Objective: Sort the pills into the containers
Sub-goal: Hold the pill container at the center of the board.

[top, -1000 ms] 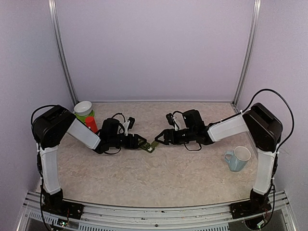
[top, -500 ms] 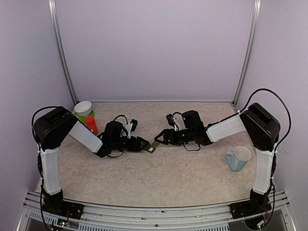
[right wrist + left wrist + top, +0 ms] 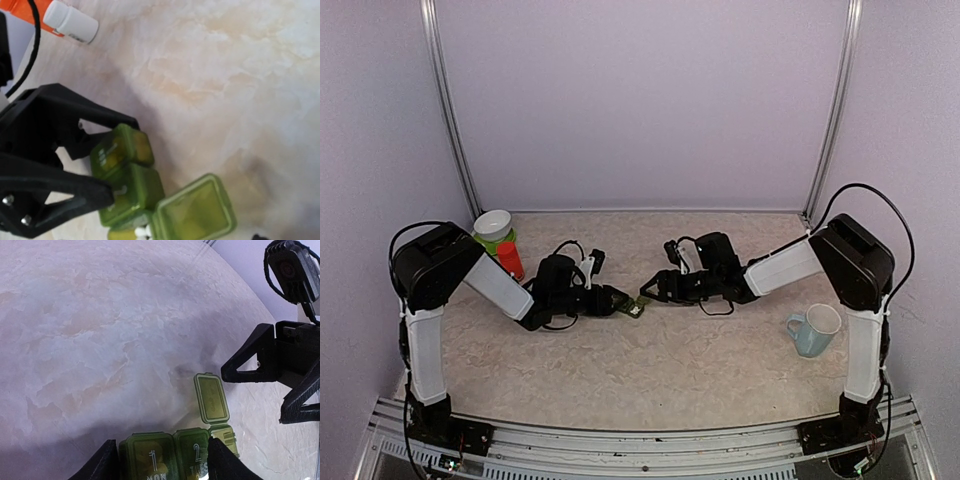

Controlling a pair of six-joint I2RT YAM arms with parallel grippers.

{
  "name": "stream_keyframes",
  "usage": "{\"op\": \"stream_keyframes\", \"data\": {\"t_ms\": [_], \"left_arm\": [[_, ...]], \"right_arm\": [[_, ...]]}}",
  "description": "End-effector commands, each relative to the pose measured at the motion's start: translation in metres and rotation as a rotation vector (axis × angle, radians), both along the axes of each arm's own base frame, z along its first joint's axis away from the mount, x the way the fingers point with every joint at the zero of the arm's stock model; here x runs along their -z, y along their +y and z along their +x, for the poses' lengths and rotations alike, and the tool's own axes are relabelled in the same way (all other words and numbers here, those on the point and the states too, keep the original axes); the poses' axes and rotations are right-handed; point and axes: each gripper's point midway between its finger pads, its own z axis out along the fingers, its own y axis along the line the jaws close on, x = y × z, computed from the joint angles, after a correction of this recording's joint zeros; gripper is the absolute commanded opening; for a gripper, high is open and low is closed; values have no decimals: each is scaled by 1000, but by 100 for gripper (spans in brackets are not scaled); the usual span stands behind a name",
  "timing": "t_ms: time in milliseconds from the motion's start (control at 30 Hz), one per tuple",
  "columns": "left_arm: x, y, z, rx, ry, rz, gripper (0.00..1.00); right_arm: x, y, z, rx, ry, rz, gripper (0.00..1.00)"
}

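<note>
The containers [image 3: 633, 306], a small green strip marked "1 MON" and "2 TUES" [image 3: 167, 456], lie mid-table between both grippers. Its third compartment stands with the lid [image 3: 211, 399] flipped up, and small white pills [image 3: 142, 231] show inside it. No pills can be made out through the first lid. My left gripper [image 3: 162, 462] straddles the strip [image 3: 127, 172]. Its fingers [image 3: 102, 466] sit close against the strip's sides, and a firm grip does not show. My right gripper [image 3: 254, 396] hovers open just beyond the raised lid, holding nothing.
An orange bottle and a white bottle with a white cap [image 3: 509, 258] lie behind the left arm. A white bowl [image 3: 493, 224] sits at the back left. A pale blue mug [image 3: 815, 330] stands at the right.
My left gripper has slid forward around the strip and its fingers have narrowed. The right gripper has edged slightly left, staying open.
</note>
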Motion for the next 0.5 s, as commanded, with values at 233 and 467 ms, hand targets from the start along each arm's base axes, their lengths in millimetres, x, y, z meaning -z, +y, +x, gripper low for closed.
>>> {"op": "stream_keyframes", "data": {"t_ms": [233, 467], "left_arm": [[63, 18, -24, -49, 161, 153, 51], [71, 22, -25, -64, 169, 171, 44]], "right_arm": [[0, 4, 14, 7, 6, 39, 77], [0, 4, 16, 6, 9, 54, 77]]}}
